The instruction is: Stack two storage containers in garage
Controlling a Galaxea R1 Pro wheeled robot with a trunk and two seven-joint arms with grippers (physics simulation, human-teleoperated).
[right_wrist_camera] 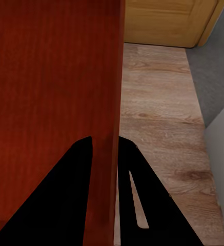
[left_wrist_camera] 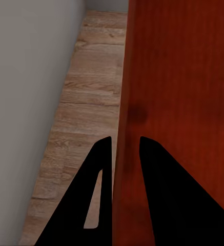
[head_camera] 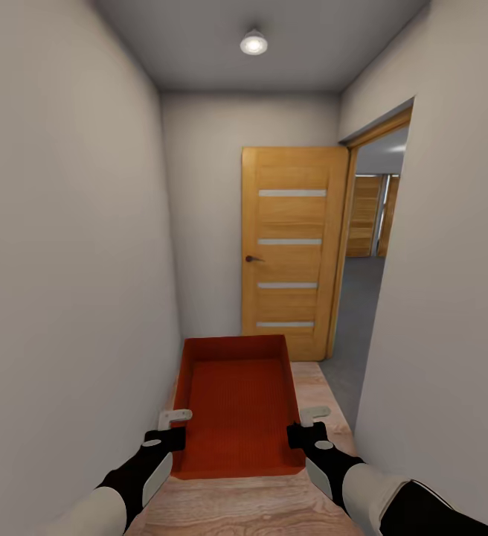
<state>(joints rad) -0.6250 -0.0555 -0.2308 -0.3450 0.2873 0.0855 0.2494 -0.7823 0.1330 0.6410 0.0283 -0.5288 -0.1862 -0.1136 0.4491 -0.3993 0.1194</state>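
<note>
Black fingers (left_wrist_camera: 104, 169) clamp thin-walled orange-red storage container (head_camera: 238, 402); wood-plank floor (head_camera: 259, 506).

Open door (head_camera: 294, 249) hides the corner; garage (head_camera: 369, 223) mostly hidden by wall.

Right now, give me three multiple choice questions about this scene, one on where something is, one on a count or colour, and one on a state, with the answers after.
1. Where is the wooden door?
A. ahead at the hallway's end, swung open beside a doorway on the right
B. behind the container
C. on the left wall

2. How many pale horizontal strips does the door carry?
A. two
B. four
C. six

3. How is the storage container held?
A. resting on the floor
B. by one gripper
C. by both grippers, one on each side wall

Answers:
1 A, it stands against the end wall beside the opening.
2 B, four strips show.
3 C, the left gripper and right gripper each straddle a wall.
</note>
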